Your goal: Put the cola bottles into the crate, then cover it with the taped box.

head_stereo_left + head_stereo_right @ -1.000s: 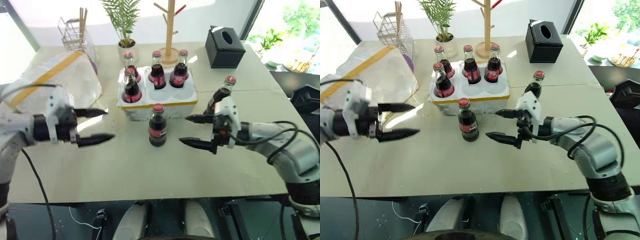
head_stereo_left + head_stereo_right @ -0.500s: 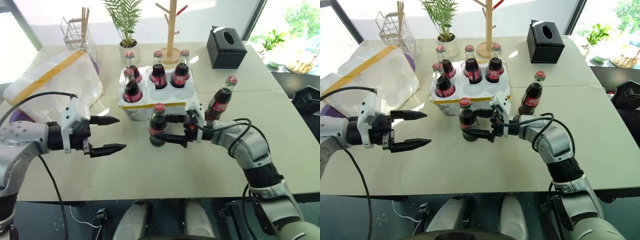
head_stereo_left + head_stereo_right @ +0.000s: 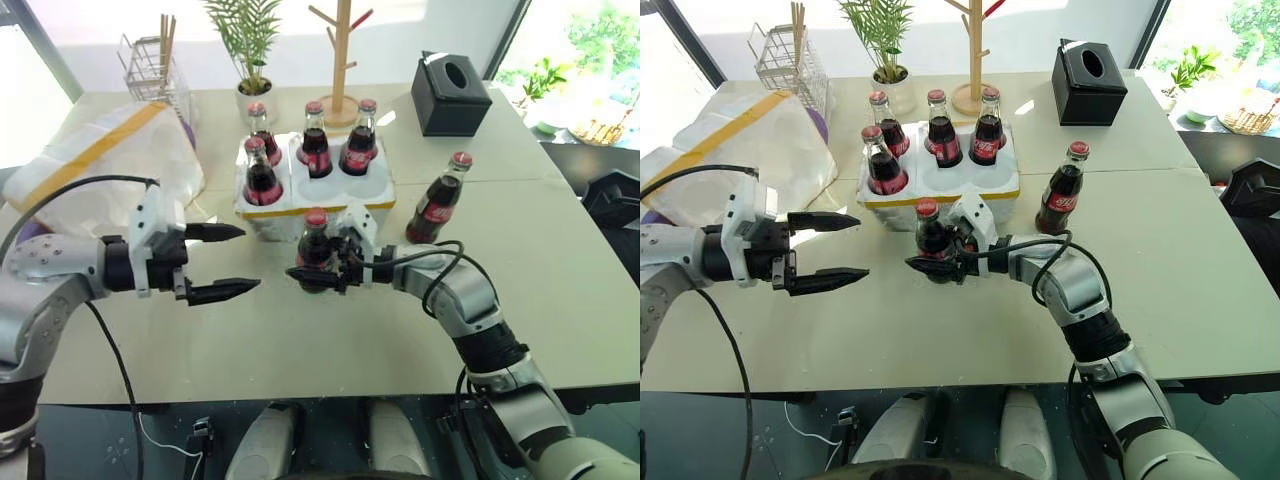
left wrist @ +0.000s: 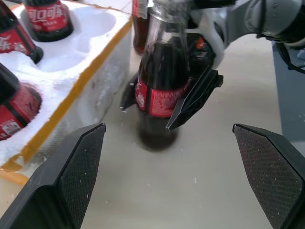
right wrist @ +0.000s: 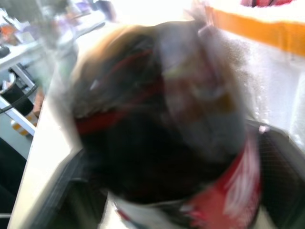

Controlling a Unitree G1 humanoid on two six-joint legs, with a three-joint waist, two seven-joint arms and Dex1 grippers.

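Observation:
The crate, a low white foam block with a thin yellow band, stands mid-table with several cola bottles upright in its wells. Two front wells are empty. One cola bottle stands on the table just in front of the crate, and my right gripper is starting to close on its red label from the right. In the left wrist view a black finger stands on each side of that bottle. My left gripper hangs open to the bottle's left, apart from it. Another cola bottle stands right of the crate. The taped box lies at far left.
At the back of the table are a black tissue box, a wooden stand, a potted plant and a wire rack. Bare tabletop runs between the crate and the near edge.
My right gripper swung left to the bottle in front of the crate and began to close on it. My left gripper stayed open and edged slightly toward the bottle.

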